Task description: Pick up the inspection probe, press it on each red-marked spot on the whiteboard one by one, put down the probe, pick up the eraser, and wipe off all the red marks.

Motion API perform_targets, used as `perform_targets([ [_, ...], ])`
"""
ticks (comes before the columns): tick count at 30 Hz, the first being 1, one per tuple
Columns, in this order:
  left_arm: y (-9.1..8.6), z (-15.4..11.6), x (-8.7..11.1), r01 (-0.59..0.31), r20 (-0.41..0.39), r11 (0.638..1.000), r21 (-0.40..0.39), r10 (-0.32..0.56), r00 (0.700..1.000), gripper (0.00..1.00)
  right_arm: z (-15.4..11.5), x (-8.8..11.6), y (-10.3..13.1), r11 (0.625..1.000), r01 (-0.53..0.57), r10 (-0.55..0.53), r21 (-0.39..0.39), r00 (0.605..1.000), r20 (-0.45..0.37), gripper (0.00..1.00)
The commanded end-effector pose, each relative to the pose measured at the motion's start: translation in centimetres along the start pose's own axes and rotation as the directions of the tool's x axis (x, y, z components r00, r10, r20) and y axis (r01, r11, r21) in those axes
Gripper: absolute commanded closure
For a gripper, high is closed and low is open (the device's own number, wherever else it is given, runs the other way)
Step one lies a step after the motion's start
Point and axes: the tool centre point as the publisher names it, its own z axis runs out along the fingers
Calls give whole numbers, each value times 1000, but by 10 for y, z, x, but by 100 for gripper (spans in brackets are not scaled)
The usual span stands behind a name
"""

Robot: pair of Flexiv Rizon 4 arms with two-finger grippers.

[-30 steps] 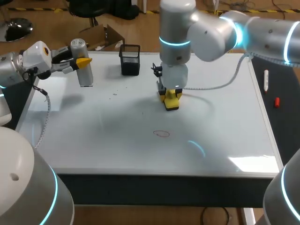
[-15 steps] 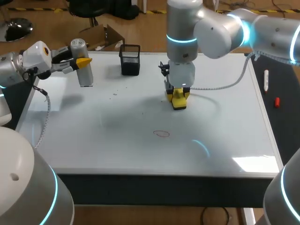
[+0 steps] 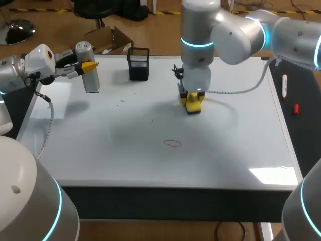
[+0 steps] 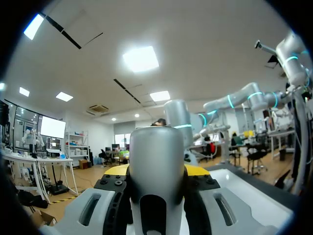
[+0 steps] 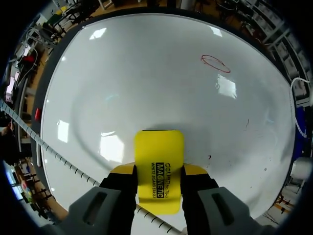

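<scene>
Where the right pincer [image 5: 160, 169] grips, the yellow eraser [image 5: 159, 147] is slab-shaped.

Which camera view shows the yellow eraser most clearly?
The right wrist view: the eraser shows large, held between the right pincer's fingers. The head view shows it small, half hidden under the wrist. The left wrist view shows the probe, not the eraser.

Bright overhead light; glare patches on the whiteboard [image 3: 125, 160] (strongest near its front right corner), soft grey shadows across it.

Bare whiteboard [image 3: 110, 150] between eraser [image 3: 193, 103] and red mark [image 3: 173, 143], black mesh cup [image 3: 139, 64] standing near far edge
</scene>
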Motion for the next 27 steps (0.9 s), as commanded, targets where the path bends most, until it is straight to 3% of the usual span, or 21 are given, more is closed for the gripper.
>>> perform_targets([
  [1, -1, 1, 2, -3, 6, 1000, -1, 3, 1000, 100, -46, 11, 1, 998, 13, -12, 57, 1000, -15, 100],
  [14, -1, 1, 2, -3, 6, 1000, -1, 3, 1000, 100, -63, 41, -21, 996, -23, 27, 88, 999, -38, 100],
  [27, -1, 1, 2, -3, 6, 1000, -1, 3, 1000, 100, -66, 105, -38, 985, -150, 151, 86, 988, -9, 100],
])
